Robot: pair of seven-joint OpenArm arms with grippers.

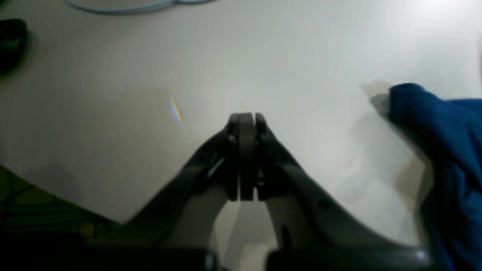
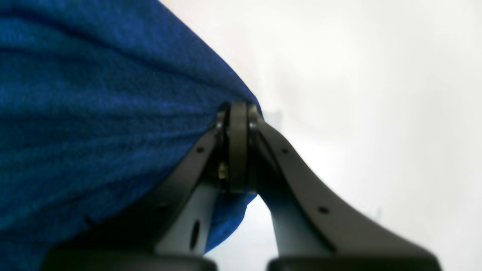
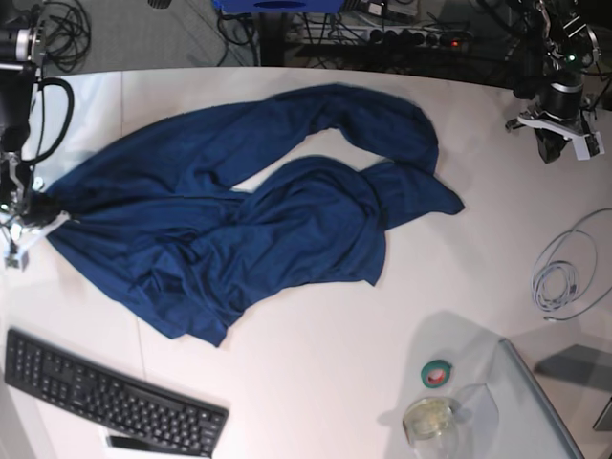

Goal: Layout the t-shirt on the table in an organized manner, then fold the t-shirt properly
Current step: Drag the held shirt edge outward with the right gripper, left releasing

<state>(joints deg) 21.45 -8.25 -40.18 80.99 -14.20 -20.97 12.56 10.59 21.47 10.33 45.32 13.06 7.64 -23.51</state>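
**Edge pinched on one side, shirt crumpled across the table**

Left wrist view: the dark, curved-fingered left gripper (image 1: 246, 120) was closed on nothing, its jaws pressed together above the smooth white table (image 1: 241, 56). A rounded fold of the dark navy-blue soft-fabric t-shirt (image 1: 448, 150) lay to its right, well apart from the fingertips. A thin pale cable (image 1: 124, 7) curved along the far edge.

Right wrist view: the right gripper (image 2: 238, 109) was clamped on an edge of the t-shirt (image 2: 94, 113), whose knit showed a fine, pebbled weave and soft ridges running toward the pinch. The bite looked shallow, so a hard pull could probably have slipped the cloth free.

Base view: the t-shirt (image 3: 249, 210) sprawled twisted and bunched over the middle and left of the table (image 3: 316, 382). The right gripper (image 3: 29, 206) held its left end; the left gripper (image 3: 555, 139) hung far off. Dragging one-handed risked deepening the twist, or sweeping cloth onto the black slab keyboard (image 3: 105, 392).
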